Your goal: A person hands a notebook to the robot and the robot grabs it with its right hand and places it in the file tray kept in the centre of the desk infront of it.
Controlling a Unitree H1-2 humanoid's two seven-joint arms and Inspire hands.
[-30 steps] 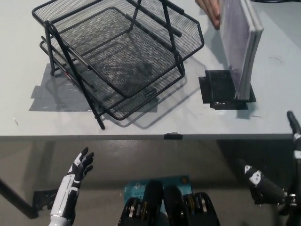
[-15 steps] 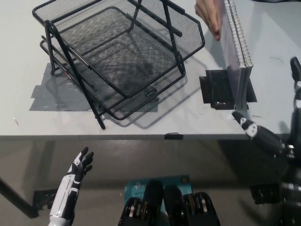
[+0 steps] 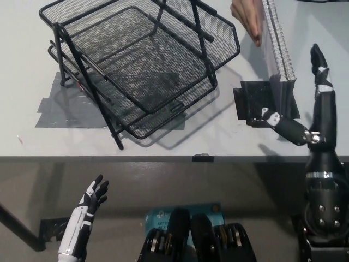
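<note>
**A:** Fingers (image 3: 319,60) of the black right hand (image 3: 305,117) are spread apart and nothing is gripped; the hand is raised just beside the notebook (image 3: 278,52), one finger stretched along its right side and another reaching in low near its bottom edge. Contact cannot be confirmed.

**B:** And where is the notebook held?

**A:** It is stood upright on its lower edge on the bench (image 3: 163,143), over a black patch (image 3: 253,103) right of the file tray (image 3: 142,65). Its top is steadied by a person's hand (image 3: 246,16).

**B:** How is it expected to handle?

**A:** It is judged light and fairly stiff, with a spiral binding visible along one edge. The covers look smooth, so slipping is possible. A hold across the flat faces, low and clear of the person's hand and the spiral, is judged best.

**B:** The other hand?

**A:** The white left hand (image 3: 92,195) is rested below the bench edge at lower left, fingers apart, holding nothing.
</note>
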